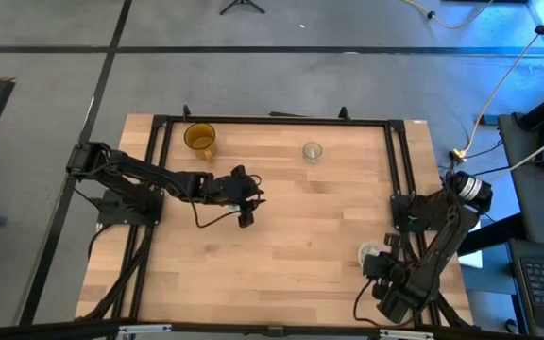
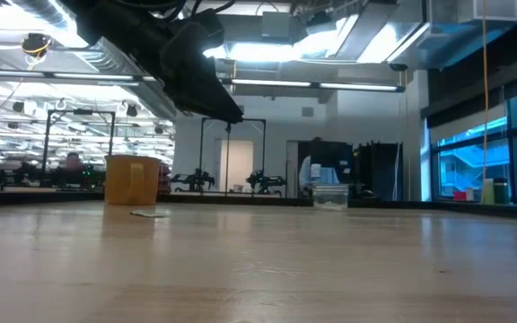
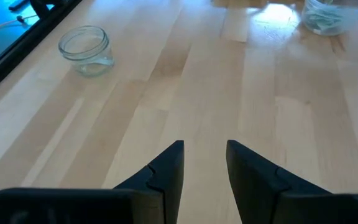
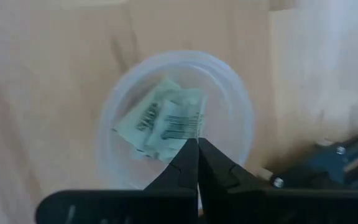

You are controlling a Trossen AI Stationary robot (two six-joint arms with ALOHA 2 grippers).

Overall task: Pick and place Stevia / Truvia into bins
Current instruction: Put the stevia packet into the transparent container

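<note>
The right hand [image 4: 197, 152] is seen hung right over the clear round bin [image 4: 241, 106], fingers pressed together with a thin sachet pinched between them. A few green-printed sachets [image 4: 166, 121] are piled inside that bin, just past the fingertips. From above, the bin [image 1: 370, 253] is found near the worktop's [image 1: 291, 246] right edge, half hidden by the right arm.

The left hand [image 3: 204, 165] is held over bare wood around the middle-left of the worktop, fingers a little apart, nothing in them. A small glass jar [image 3: 86, 50] and the bin with sachets [image 3: 328, 15] are picked up far ahead of it.

An amber cup [image 1: 199, 139] is parked at the back edge, well apart from the jar [image 1: 312, 152]. The table-level view gives away one loose sachet [image 2: 149, 213] lying flat just in front of the cup [image 2: 133, 179]; nothing is blocking it.
</note>
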